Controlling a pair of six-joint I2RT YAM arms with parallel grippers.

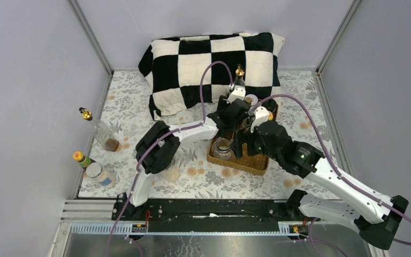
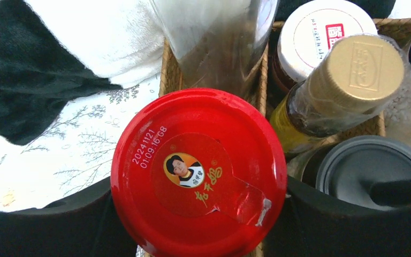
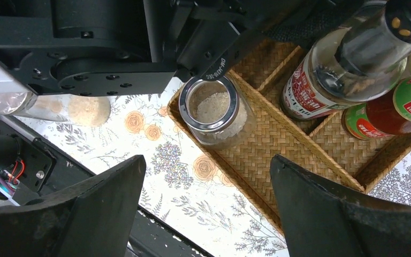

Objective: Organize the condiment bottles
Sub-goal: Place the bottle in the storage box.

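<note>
Gold-capped bottle (image 2: 361, 67) stands just beside the red-capped jar (image 2: 198, 171), checkered pillow (image 2: 101, 37) nearby

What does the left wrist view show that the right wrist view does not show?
Only the left wrist view: a red-lidded jar seen from above, a gold cap, a white lid and the checked pillow. Only the right wrist view: an open jar of pale powder in a tray compartment, and a red-labelled bottle. Both: the wicker tray and the flowered cloth.
</note>
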